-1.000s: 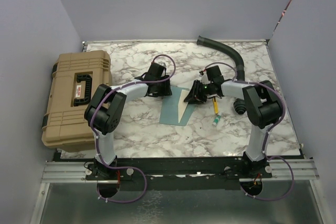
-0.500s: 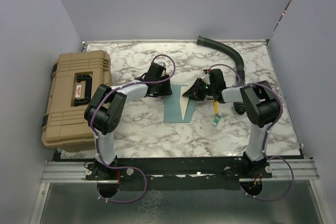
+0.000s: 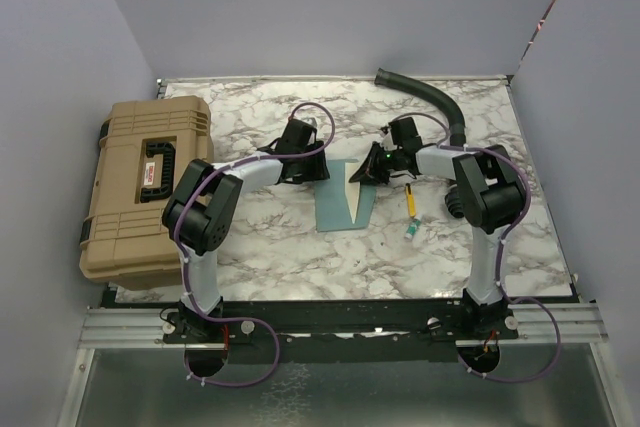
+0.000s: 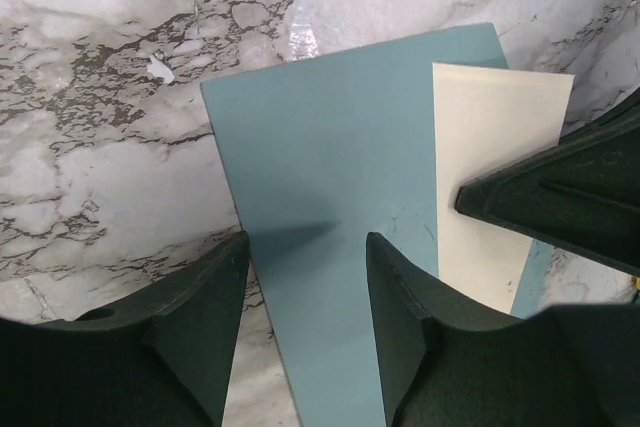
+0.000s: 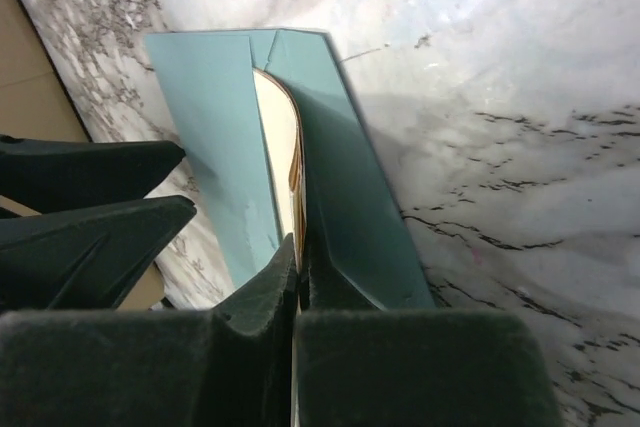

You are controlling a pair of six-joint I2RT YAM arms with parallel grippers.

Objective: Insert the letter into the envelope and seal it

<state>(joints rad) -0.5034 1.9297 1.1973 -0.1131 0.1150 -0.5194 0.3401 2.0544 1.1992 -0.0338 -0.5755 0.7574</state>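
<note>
No writing, brand or number can be read in any view. The case [image 3: 125,217] at the table's [image 3: 260,247] left edge bears a red-and-white patch on its lid, too small to make out. The envelope [image 4: 330,247] and letter [image 4: 490,187] show plain faces.

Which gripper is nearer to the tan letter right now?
Right. The right gripper is shut on the edge of the letter, so it touches it. The left gripper stands open over the teal envelope, beside the letter and not touching it.
</note>
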